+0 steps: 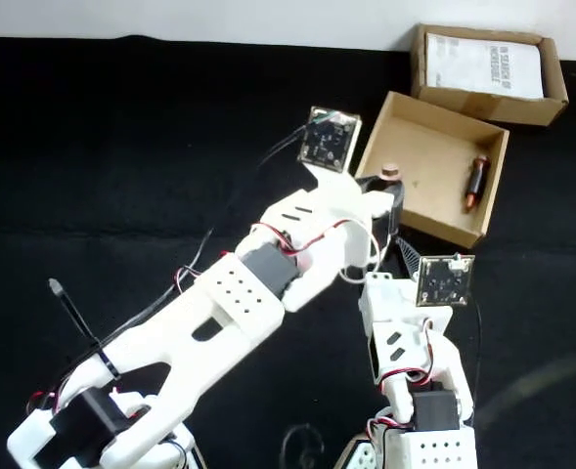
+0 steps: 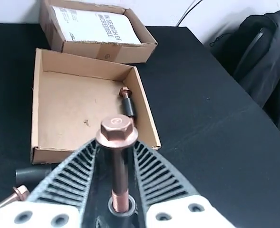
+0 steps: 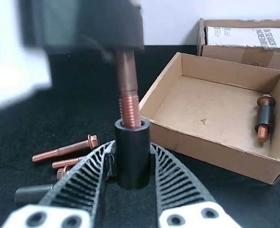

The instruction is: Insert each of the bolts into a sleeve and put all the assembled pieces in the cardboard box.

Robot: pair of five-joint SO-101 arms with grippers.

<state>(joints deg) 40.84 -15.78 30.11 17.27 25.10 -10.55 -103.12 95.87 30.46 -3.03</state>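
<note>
My left claw (image 2: 117, 142) is clamped on a long copper hex-head bolt (image 2: 117, 130), pinching its smooth shank just under the head and holding it upright with the head up. My right claw (image 3: 132, 147) is closed around a short black cylindrical sleeve (image 3: 132, 154), which also stands upright with its open mouth facing up. The bolt's threaded end sits in that mouth. Only the tip is inside, and most of the thread shows above the rim. All this hangs just outside the near wall of the open shallow cardboard box (image 1: 415, 166), with my left claw directly above my right.

Inside the box, one assembled piece (image 1: 476, 184), a bolt through a black sleeve, lies flat against the wall farthest from my claws. The rest of the box floor is bare cardboard.

Three loose copper bolts (image 3: 66, 149) lie close together on the black table cloth (image 1: 121, 147), outside the box on the near side, close to its corner. A loose black sleeve (image 3: 33, 194) lies on its side near them, a little farther from the box.

A second cardboard box holding a printed sheet (image 1: 488, 73) sits just beyond the open box, against its far corner. A dark bag (image 2: 263, 57) rests at the table's edge, well apart from the box.
</note>
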